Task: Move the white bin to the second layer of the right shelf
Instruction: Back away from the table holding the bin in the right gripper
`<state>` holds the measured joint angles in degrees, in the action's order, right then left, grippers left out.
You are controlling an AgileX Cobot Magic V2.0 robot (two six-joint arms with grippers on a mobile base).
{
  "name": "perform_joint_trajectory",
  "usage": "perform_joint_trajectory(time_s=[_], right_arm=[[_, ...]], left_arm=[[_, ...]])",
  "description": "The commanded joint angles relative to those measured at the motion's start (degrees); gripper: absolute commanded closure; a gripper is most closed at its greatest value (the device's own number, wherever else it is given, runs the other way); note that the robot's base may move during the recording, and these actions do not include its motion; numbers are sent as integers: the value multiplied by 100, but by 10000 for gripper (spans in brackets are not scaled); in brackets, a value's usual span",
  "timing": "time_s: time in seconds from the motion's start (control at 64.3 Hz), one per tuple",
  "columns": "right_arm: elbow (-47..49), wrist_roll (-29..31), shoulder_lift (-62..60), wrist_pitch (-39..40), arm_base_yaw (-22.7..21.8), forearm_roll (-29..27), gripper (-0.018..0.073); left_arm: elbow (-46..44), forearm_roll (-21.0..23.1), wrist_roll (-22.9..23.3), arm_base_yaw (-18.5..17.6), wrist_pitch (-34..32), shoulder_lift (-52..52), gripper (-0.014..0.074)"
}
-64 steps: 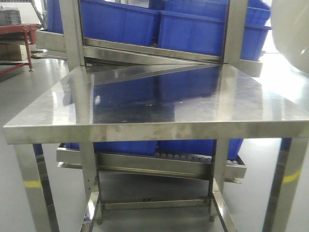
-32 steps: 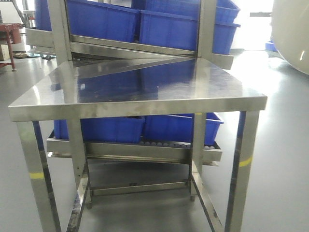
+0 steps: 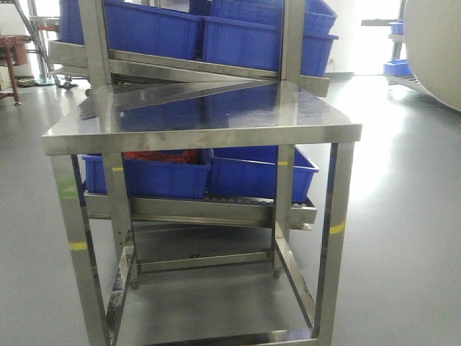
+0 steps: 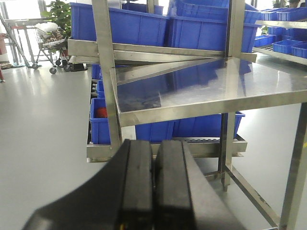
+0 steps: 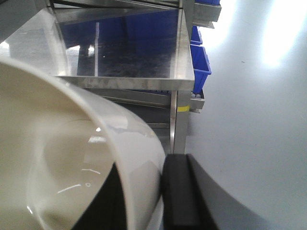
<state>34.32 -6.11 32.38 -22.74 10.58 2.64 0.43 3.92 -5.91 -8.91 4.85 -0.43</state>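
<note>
The white bin [image 5: 57,158] fills the lower left of the right wrist view, glossy and cream-white. My right gripper [image 5: 144,163] is shut on its wall, with one black finger inside and the other finger [image 5: 178,191] outside. The bin's curved side also shows at the top right edge [image 3: 436,50] of the front view, held in the air. My left gripper [image 4: 154,143] is shut with nothing in it, its pads pressed together, low in front of the table. I cannot pick out the right shelf second layer with certainty.
A mirror-like steel table [image 3: 202,133] stands ahead. Behind it a steel rack holds blue crates [image 3: 151,29] above and further crates [image 3: 256,173] on a roller level [image 3: 216,209] below. Another rack with blue crates [image 4: 283,45] shows far right. Grey floor [image 5: 249,120] lies right.
The table has shrunk and slid left in the front view, so my view has drawn back from it. The white bin stays at the top right edge.
</note>
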Motion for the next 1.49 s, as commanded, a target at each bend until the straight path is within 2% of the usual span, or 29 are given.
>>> perform_joint_trajectory(time_s=[0.0,1.477], right_arm=[[190,1,28,600,-29,-16,503],[190,1,28,600,-29,-16,503]], left_arm=[[211,31,20,-41,-485,-80,512],[211,31,20,-41,-485,-80,512]])
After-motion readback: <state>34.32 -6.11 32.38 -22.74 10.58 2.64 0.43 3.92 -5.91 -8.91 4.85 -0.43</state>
